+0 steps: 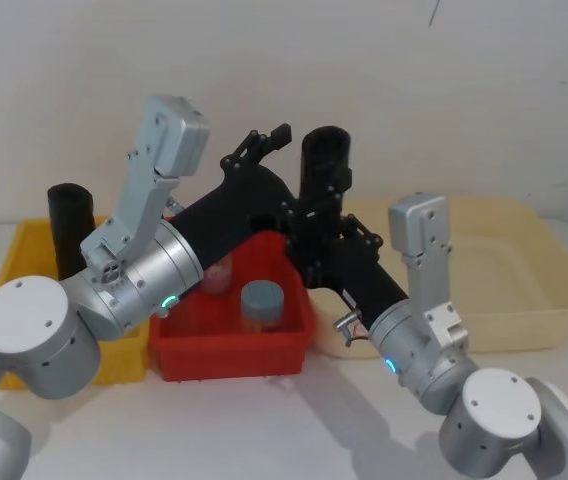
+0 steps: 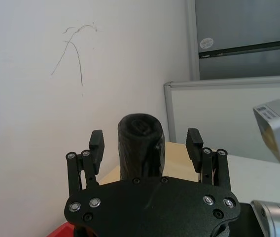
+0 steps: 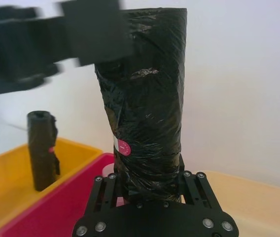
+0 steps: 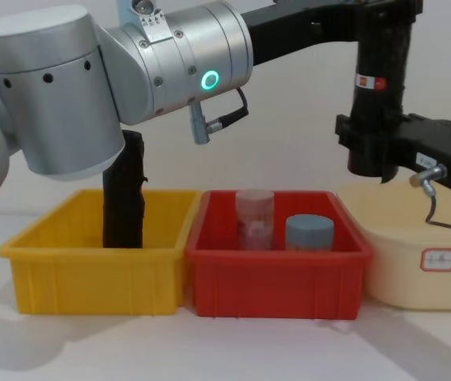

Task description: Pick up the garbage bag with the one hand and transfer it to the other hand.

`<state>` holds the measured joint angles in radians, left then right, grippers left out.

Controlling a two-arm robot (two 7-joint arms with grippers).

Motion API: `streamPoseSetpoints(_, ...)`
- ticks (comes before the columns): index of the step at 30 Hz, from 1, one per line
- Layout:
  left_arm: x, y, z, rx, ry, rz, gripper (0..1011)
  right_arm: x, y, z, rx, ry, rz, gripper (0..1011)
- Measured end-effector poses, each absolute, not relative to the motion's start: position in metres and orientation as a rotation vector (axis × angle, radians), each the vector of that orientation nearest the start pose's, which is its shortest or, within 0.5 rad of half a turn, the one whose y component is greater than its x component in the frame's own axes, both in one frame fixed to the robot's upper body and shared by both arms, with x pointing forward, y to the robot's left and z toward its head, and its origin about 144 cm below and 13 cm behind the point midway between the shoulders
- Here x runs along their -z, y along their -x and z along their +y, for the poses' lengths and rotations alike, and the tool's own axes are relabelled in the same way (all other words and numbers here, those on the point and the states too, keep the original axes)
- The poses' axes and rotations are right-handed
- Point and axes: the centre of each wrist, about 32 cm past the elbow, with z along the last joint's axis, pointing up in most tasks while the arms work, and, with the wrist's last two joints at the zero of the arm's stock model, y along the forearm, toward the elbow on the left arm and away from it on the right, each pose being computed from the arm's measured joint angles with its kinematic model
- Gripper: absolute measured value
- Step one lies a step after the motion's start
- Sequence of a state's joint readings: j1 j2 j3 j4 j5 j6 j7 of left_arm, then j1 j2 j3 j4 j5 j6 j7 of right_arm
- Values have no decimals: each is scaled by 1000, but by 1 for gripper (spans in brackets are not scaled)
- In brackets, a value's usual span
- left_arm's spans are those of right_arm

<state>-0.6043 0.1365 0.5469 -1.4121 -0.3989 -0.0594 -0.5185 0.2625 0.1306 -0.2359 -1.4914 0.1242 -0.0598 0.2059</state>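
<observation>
The garbage bag (image 1: 326,160), a tight black roll with a white-and-red label (image 3: 123,146), stands upright in the air above where the red bin and the cream tub meet. My right gripper (image 3: 150,180), on the arm with the blue ring, is shut on its lower end (image 4: 376,151). My left gripper (image 2: 145,140), on the arm with the green ring, is open around the roll's upper part. Its two fingertips (image 2: 96,143) stand on either side of the roll with gaps, not touching it. In the right wrist view one left finger (image 3: 95,32) shows beside the roll's top.
A yellow bin (image 4: 90,270) on the left holds a plain black roll (image 4: 124,198) standing upright. The red bin (image 4: 273,278) in the middle holds a clear jar (image 4: 255,218) and a grey-lidded jar (image 4: 310,232). A cream tub (image 1: 524,300) sits at the right.
</observation>
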Motion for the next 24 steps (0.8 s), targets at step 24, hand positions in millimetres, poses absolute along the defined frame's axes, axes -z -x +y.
streamPoseSetpoints(24,-1295,-568,108,-515,241,-269,1001,-1216,-562,-251,1380,-116,-157,557)
